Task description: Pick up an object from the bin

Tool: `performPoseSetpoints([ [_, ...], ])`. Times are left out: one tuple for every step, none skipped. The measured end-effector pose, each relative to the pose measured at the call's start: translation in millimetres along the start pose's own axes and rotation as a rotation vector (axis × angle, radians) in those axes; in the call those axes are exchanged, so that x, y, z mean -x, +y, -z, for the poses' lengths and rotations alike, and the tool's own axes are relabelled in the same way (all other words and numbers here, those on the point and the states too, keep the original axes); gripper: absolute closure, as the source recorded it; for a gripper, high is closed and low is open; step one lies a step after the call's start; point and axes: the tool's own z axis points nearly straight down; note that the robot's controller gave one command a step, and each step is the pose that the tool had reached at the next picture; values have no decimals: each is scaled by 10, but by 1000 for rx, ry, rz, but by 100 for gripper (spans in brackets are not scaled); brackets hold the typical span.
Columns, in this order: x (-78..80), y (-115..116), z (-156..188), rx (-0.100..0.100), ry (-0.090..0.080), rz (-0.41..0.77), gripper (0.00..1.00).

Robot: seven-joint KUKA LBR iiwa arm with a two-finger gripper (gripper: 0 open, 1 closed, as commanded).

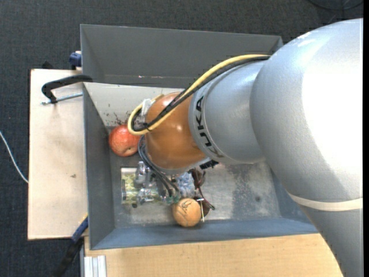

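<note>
Hanging low in the bin [173, 45], the gripper [151, 183] stood over a green-and-white packet [130, 188] at the lower left, seemingly lined up for a pick; its grip could not be determined.

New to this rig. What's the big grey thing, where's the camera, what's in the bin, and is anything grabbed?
The big grey shape is a robot arm reaching in from the right. The orange cover and yellow cable are parts of it. A single camera looks down on the grey metal bin from above, a little to one side. The gripper sits low under the orange cover, over a flat green-and-white packet. A red ball lies by the left wall and a tan ball by the bottom wall. I cannot tell whether anything is held.
</note>
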Motion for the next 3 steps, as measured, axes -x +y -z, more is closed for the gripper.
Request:
performPoseSetpoints([
  [29,45,467,-3,2,6,100],
  [44,68,777,-1,-6,6,100],
  [0,39,1260,-4,3,5,100],
])
